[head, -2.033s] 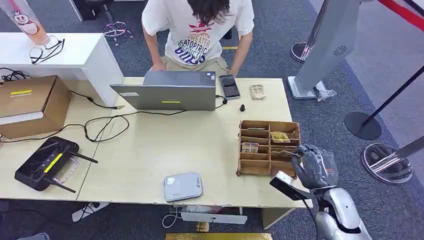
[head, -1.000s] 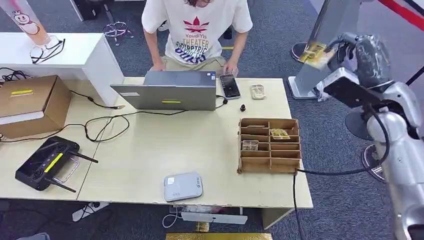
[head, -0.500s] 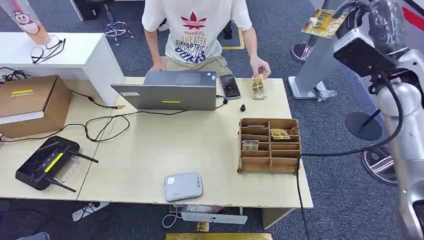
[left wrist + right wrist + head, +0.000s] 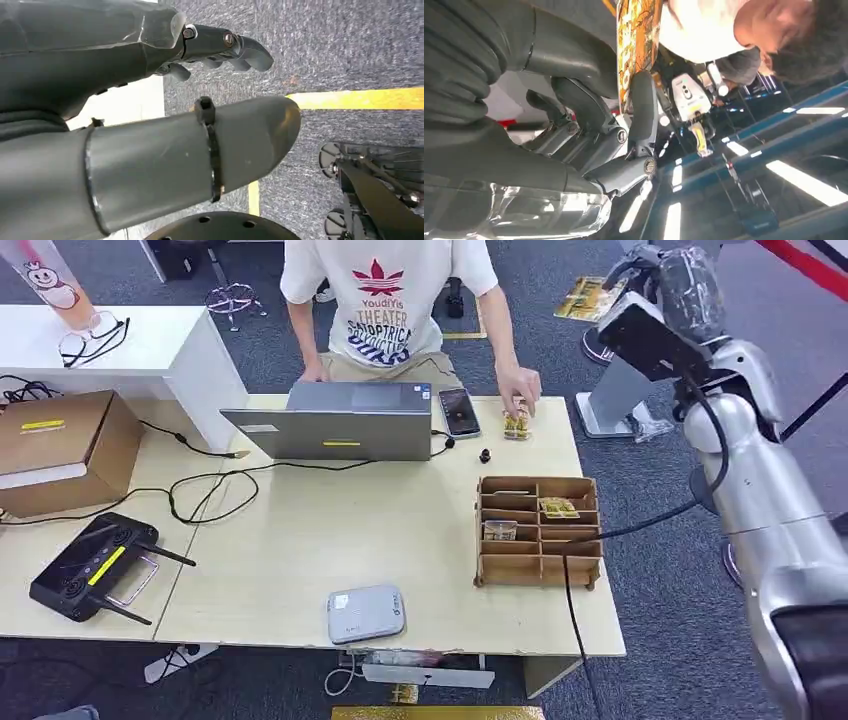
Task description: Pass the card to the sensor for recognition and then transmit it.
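**Right hand holding a card raised at the upper right of the head view**

The right hand [image 4: 672, 285] is lifted high at the upper right of the frame, its fingers [image 4: 642, 107] and thumb closed on a yellow-patterned card [image 4: 588, 298]; the card juts toward the left of the hand, above the carpet and beyond the far right corner of the table [image 4: 300, 540]. The left hand [image 4: 150, 100] hangs over the carpet, fingers loosely curled and apart from the thumb, holding nothing. On the table, a grey sensor [image 4: 367, 613] lies near the lower edge, and a wooden tray [image 4: 539, 531] with compartments stands at lower right. A person [image 4: 385, 300] behind a laptop [image 4: 335, 425] touches a small packet [image 4: 516, 425] with one hand.
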`<move>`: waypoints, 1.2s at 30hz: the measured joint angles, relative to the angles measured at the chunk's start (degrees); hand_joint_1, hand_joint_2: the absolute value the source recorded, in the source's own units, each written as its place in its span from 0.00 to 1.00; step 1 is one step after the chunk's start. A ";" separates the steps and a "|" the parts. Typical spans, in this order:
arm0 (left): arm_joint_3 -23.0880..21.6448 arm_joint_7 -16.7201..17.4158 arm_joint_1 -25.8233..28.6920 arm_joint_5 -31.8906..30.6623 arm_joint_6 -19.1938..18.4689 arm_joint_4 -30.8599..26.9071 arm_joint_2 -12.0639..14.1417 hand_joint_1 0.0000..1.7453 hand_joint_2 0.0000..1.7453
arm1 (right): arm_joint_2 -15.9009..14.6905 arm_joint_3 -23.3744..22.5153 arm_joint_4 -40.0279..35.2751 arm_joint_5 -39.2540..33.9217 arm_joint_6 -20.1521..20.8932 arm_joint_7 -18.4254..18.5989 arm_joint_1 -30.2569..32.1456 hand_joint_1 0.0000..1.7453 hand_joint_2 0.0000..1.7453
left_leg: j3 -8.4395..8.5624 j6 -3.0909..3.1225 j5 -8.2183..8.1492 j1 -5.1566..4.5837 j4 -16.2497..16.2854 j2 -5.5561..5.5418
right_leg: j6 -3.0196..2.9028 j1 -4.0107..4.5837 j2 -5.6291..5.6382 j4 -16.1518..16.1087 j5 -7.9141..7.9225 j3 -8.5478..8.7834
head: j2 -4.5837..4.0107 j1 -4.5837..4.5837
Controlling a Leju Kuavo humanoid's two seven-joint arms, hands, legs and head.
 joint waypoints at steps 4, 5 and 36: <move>-0.24 0.39 -0.38 0.00 0.24 0.00 -0.22 0.00 0.00 | 3.90 1.26 4.84 0.89 -1.26 -0.50 -1.15 1.00 1.00 | -0.02 -0.01 0.05 0.00 0.00 -0.03 | -0.01 0.00 -0.03 0.01 0.01 0.00 | 0.00 0.02; -0.33 0.57 -0.39 0.00 0.33 0.00 -0.26 0.00 0.00 | 4.83 1.51 6.03 1.11 -1.51 -0.50 -1.57 1.00 1.00 | -0.02 -0.01 0.05 0.00 0.00 -0.02 | -0.02 0.00 -0.01 0.01 0.02 0.00 | 0.00 0.00; -2.91 1.86 -0.40 0.22 1.20 0.00 -1.12 0.00 0.00 | 17.90 2.27 30.90 2.56 -5.09 1.38 -8.22 0.00 1.00 | 0.01 -0.03 0.06 0.00 0.00 -0.04 | -0.02 0.00 -0.02 0.01 0.03 0.00 | 0.00 0.00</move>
